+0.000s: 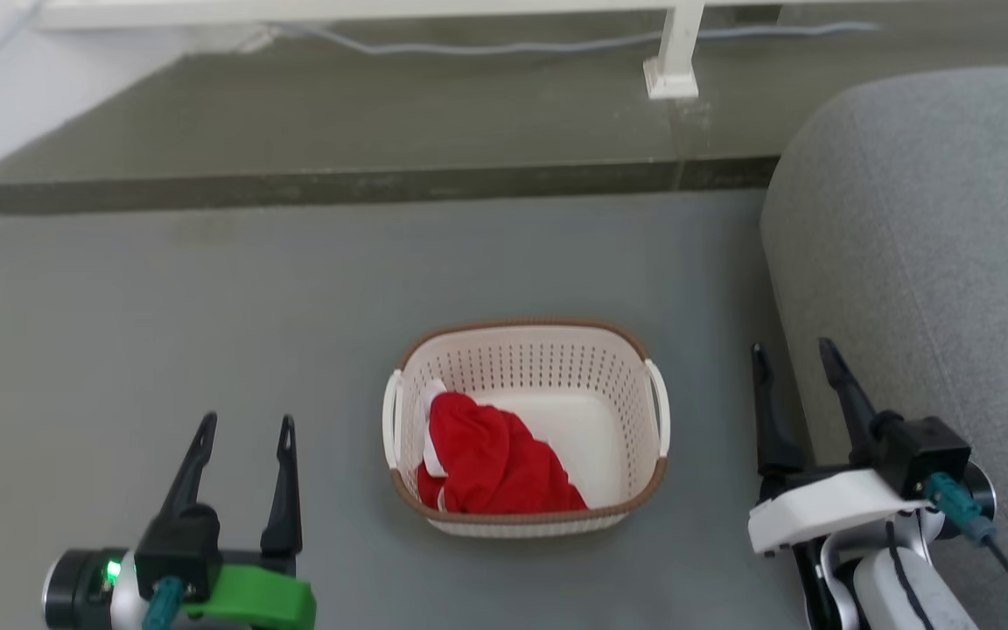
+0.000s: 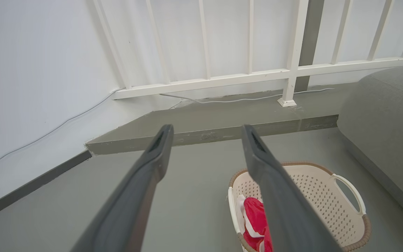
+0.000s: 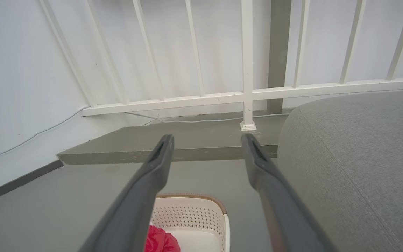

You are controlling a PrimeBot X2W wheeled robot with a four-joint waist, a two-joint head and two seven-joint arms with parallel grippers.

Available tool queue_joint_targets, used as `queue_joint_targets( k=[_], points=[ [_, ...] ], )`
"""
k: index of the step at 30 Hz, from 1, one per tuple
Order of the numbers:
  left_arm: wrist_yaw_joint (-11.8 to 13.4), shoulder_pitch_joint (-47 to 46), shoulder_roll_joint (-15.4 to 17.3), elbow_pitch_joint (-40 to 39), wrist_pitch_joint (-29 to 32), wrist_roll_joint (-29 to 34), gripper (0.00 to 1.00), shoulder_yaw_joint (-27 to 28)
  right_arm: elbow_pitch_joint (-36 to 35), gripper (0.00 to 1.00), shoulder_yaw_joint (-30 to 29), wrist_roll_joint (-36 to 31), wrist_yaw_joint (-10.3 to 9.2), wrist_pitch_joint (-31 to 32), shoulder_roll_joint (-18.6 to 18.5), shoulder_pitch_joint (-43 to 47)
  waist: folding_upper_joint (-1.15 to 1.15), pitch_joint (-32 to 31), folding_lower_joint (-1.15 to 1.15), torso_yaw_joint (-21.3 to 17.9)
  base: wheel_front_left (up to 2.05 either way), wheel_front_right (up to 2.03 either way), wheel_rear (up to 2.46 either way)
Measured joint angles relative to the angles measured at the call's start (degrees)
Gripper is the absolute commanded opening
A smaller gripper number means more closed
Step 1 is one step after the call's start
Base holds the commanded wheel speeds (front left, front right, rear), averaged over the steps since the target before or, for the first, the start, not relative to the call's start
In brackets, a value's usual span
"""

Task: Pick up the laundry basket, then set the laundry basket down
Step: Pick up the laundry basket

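The laundry basket (image 1: 556, 367) stands on the grey floor between my two arms, cream-white with perforated walls, a brown rim and a white handle on each side. A red cloth (image 1: 491, 464) lies in its left half. My left gripper (image 1: 246, 424) is open, well to the basket's left and apart from it. My right gripper (image 1: 793, 350) is open too, to the basket's right, near the sofa. The basket (image 2: 327, 199) shows partly behind the right finger in the left wrist view, and its far wall (image 3: 191, 217) shows low in the right wrist view.
A grey sofa (image 1: 933, 262) fills the right side, close to my right arm. A raised concrete step (image 1: 364, 131) runs across the back, with a white railing post (image 1: 670, 61) and a cable on it. Open floor lies left of the basket.
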Motion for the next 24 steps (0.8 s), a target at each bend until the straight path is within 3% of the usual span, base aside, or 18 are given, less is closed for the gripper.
queue_joint_targets(
  k=[12,24],
  points=[
    [-1.83,-8.02,-0.43,4.26,0.0,-1.45,1.0,-0.04,3.91,1.0,-2.01,2.71,0.04,-0.01,-0.03,-6.33,0.0,8.2,0.0,-0.46,0.0,0.0,0.0],
    [-3.02,-18.66,-1.57,13.58,-0.07,-3.98,1.0,-0.45,12.11,1.0,-1.55,3.0,1.49,-0.01,-0.31,-17.21,0.0,18.57,0.0,-0.77,0.0,0.0,0.0]
  ],
)
